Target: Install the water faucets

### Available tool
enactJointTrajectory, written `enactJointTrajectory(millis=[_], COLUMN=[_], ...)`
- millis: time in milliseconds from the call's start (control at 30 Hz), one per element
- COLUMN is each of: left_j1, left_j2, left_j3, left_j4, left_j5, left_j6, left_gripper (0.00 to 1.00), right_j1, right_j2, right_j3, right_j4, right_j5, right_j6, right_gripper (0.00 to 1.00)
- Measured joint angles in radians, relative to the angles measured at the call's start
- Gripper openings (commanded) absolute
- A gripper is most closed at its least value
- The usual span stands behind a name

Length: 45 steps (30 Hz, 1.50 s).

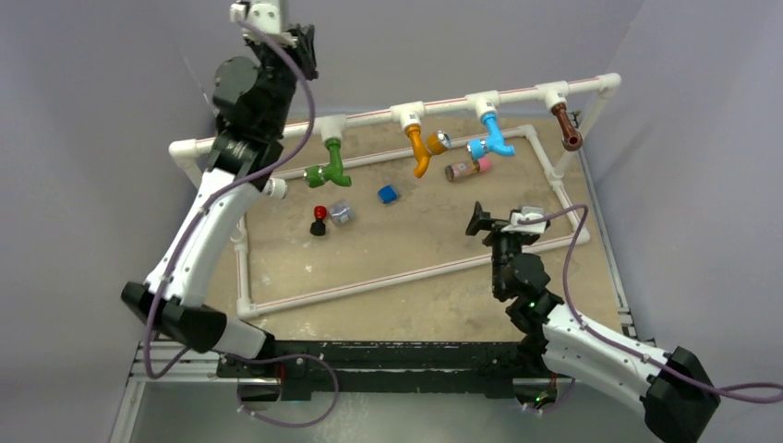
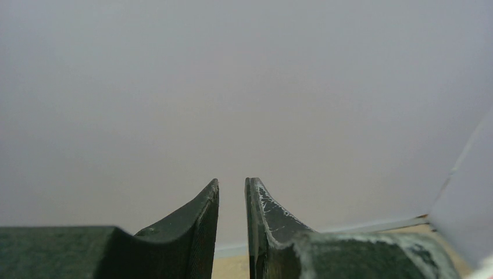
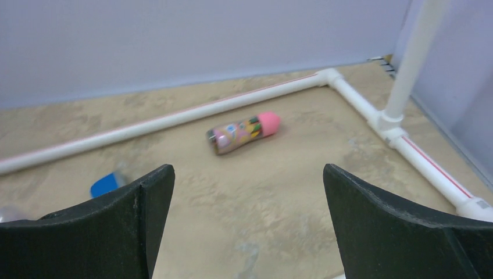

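Four faucets, green (image 1: 328, 164), orange (image 1: 420, 148), blue (image 1: 491, 138) and brown (image 1: 567, 127), hang from the raised pipe (image 1: 369, 115). My left tool (image 2: 232, 183) faces the wall, fingers a narrow gap apart, holding nothing. My right tool (image 3: 249, 174) gapes wide, empty, above the tabletop (image 3: 261, 226).

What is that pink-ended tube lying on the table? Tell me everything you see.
The small cylinder lies on its side on the tan tabletop, inside the white pipe frame and apart from it. One end is rounded and pink; the body carries a multicoloured print; the other end looks dark. Nothing grips it.
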Motion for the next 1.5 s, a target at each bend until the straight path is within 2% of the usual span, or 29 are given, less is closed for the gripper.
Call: enactJointTrajectory(millis=[133, 300, 500, 633, 900, 1000, 1300, 1500], left_j1=[0.0, 0.0, 0.0, 0.0, 0.0, 0.0, 0.0, 0.0], left_j2=[-0.171, -0.377, -0.536, -0.644, -0.854, -0.933, -1.064, -1.141], left_j3=[-0.054, -0.135, -0.225, -0.332, -0.53, -0.584, -0.62, -0.569], left_j4=[-0.027, -0.122, -0.335, -0.47, -0.7, -0.76, -0.908, -0.898], left_j5=[0.08, 0.182, 0.355, 0.427, 0.456, 0.45, 0.425, 0.38], left_j6=[-0.076, -0.17, -0.261, -0.291, -0.337, -0.351, -0.388, -0.392], left_gripper=[0.21, 0.21, 0.21, 0.23, 0.25, 0.26, 0.29, 0.33], right_j1=[-0.126, -0.239, -0.444, -0.537, -0.608, -0.631, -0.643, -0.65], right_j2=[0.029, 0.146, 0.265, 0.416, 0.735, 0.835, 0.838, 0.838], right_j3=[-0.056, -0.096, -0.137, -0.142, -0.11, -0.094, -0.087, -0.062], right_j4=[0.164, 0.316, 0.449, 0.586, 0.747, 0.743, 0.772, 0.772], right_j5=[-0.061, -0.13, -0.241, -0.303, -0.396, -0.417, -0.406, -0.427], right_j6=[-0.001, -0.012, 0.016, 0.053, 0.066, 0.079, 0.083, 0.101], right_gripper=[0.99, 0.99, 0.98, 0.99, 0.98, 0.99, 0.99, 0.99])
